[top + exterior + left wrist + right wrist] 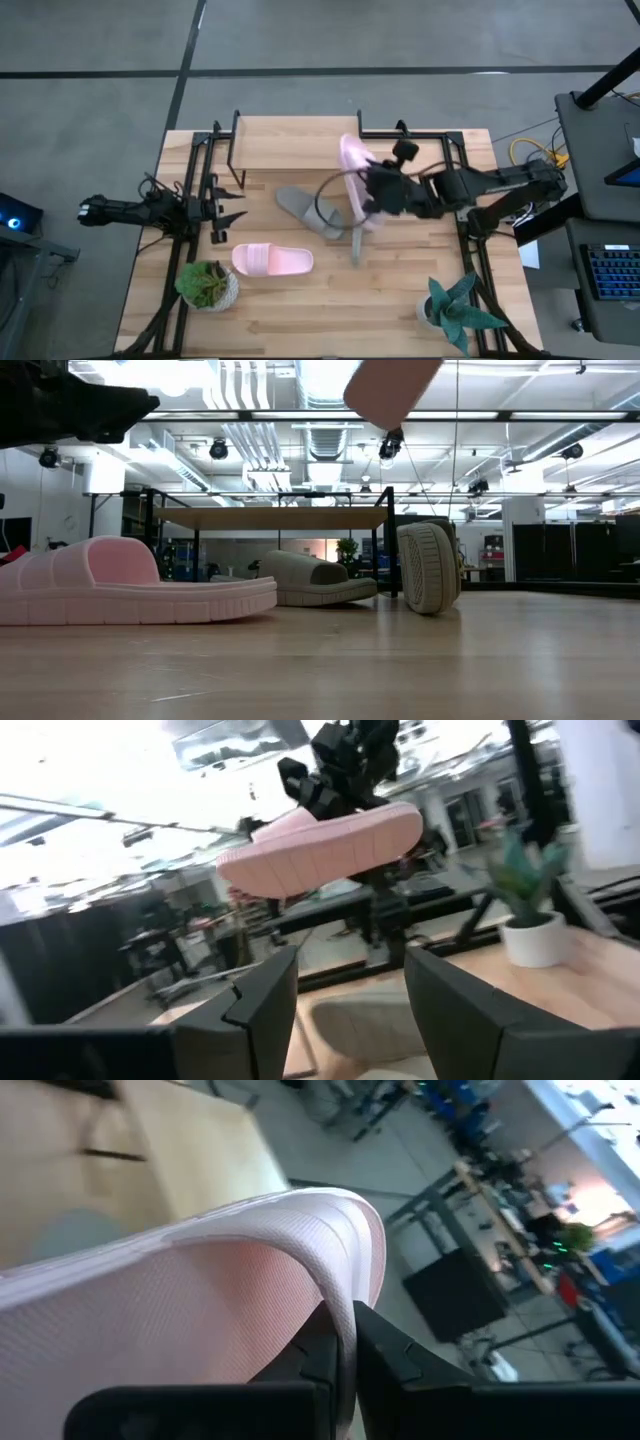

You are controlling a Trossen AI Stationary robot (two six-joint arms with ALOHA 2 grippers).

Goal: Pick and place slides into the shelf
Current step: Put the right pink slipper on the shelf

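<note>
The wooden table point(400, 310) carries 1 pink slide point(272, 260) just beside the left gripper point(222, 211), 2 grey slides point(308, 212) under the right gripper point(362, 190), the shelf point(290, 143) beyond, and 2 potted plants point(208, 286).

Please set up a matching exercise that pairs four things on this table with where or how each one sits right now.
Things:
1. pink slide in the right gripper
2. second pink slide
3. grey slide near the shelf
4. left gripper

States:
A. lying flat on the table beside a potted plant
B. open and empty, at the table's left side
C. lifted off the table, pinched by its strap
D. lying on the table in front of the shelf

Pairs: 1-C, 2-A, 3-D, 4-B
</note>
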